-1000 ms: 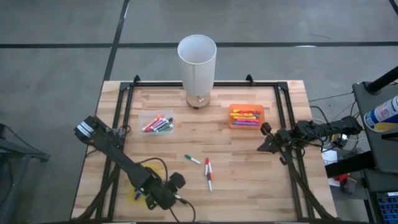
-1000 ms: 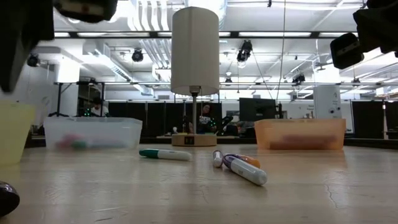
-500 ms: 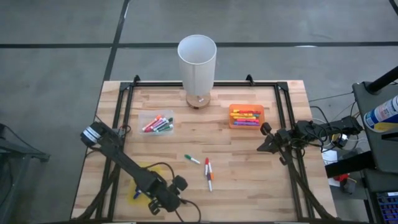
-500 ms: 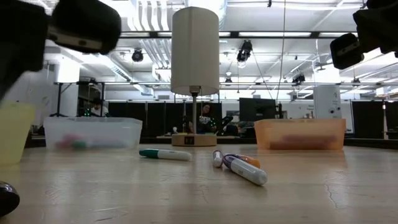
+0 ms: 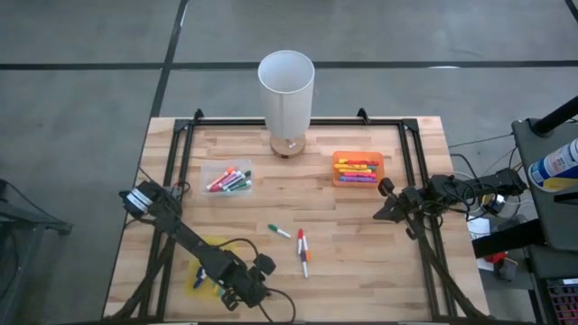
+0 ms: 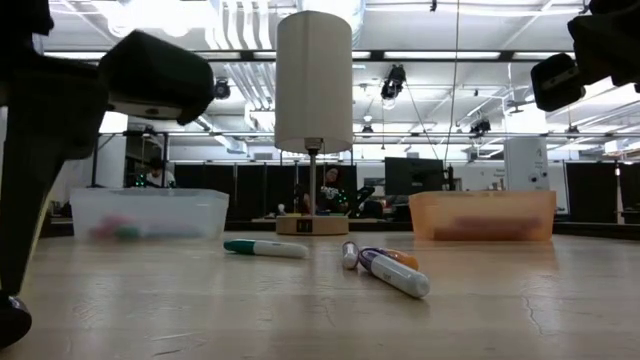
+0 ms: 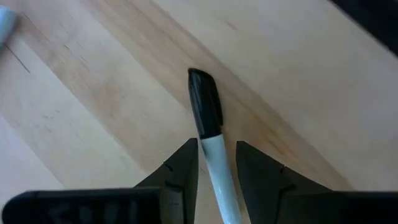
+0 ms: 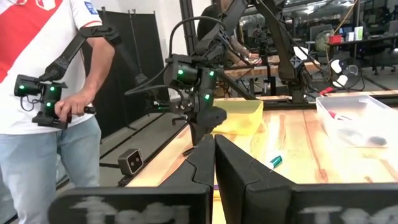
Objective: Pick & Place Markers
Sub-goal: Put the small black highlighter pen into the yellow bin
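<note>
Left gripper: we see our fingers part open around a white-barrelled marker with a black cap, its cap pointing out past the fingertips over the bare wood. In the high view this gripper sits at the table's front edge, just right of the yellow tray.

Yellow tray: nearest of the three trays, well in front of the lamp and to its left; we make out a blue marker tip at its edge, the left arm crossing over it.

Loose markers: a green-capped one lies on the table between the yellow tray and the lamp; just right of it we see a red-and-white one and an orange one lying close together.

Right gripper: clenched tight with nothing between the fingers, waiting right of the lamp, just in front of the orange tray.

Clear tray: left of the lamp's base and a little nearer to us, holding red, green and black markers.

Orange tray: right of the lamp's base, filled with markers in yellow, red, pink and purple.

Beyond the table: in the right wrist view we see a person in a red-and-white shirt and jeans holding a dark handheld controller.
</note>
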Robot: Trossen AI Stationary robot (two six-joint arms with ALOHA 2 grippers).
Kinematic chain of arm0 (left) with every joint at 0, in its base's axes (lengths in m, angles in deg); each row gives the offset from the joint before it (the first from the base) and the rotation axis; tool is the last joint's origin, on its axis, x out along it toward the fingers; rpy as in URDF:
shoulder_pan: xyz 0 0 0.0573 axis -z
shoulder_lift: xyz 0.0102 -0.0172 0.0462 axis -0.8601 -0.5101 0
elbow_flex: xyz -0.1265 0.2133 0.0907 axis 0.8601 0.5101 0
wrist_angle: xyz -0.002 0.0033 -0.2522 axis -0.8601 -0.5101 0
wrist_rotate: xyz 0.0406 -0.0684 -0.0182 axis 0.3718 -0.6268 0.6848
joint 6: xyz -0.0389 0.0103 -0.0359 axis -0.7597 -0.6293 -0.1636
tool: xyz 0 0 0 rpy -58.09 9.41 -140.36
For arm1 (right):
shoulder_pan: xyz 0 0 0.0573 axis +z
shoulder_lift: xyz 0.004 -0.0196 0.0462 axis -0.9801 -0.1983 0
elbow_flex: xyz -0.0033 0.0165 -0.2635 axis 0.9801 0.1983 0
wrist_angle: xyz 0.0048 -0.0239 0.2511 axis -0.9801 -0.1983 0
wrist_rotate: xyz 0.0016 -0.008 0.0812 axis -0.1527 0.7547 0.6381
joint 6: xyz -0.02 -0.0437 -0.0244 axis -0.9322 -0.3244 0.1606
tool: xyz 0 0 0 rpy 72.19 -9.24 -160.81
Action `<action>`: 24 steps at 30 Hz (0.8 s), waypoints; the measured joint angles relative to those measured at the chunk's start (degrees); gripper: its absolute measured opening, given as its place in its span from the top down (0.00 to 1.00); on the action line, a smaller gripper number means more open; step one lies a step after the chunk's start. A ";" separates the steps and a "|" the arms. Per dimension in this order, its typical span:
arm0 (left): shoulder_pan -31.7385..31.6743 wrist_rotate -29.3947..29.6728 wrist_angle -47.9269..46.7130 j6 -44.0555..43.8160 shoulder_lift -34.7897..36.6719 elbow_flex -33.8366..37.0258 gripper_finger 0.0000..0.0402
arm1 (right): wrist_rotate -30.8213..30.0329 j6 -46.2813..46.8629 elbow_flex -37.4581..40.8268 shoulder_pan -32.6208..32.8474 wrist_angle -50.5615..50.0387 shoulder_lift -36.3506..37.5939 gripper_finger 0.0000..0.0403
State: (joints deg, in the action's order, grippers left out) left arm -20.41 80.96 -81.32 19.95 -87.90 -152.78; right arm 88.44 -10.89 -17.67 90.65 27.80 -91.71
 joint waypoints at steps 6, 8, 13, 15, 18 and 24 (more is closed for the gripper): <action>-0.82 -0.36 0.07 1.13 -1.20 -0.14 0.74 | 0.00 0.00 -0.01 -0.01 0.00 -0.02 0.98; -0.99 -0.36 0.07 1.54 -1.33 -0.15 0.74 | 0.00 0.00 -0.01 0.01 0.00 -0.02 0.98; -1.38 -0.86 -0.14 1.66 -1.37 -0.41 0.78 | 0.00 0.00 -0.02 0.01 0.00 -0.02 0.98; -1.44 -1.26 -0.33 1.73 -1.44 -0.60 0.84 | 0.00 -0.01 0.00 0.01 0.00 -0.02 0.98; -1.57 -1.29 -0.24 2.77 -1.52 -0.98 0.93 | 0.00 0.00 -0.02 0.01 0.00 -0.02 0.98; -2.19 -0.43 -0.94 2.79 -1.61 -2.44 0.95 | 0.00 0.00 -0.02 0.00 0.00 -0.02 0.98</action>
State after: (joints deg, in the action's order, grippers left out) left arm -22.60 80.54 -82.26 22.74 -89.51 -155.21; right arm 88.44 -10.89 -17.69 90.65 27.80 -91.72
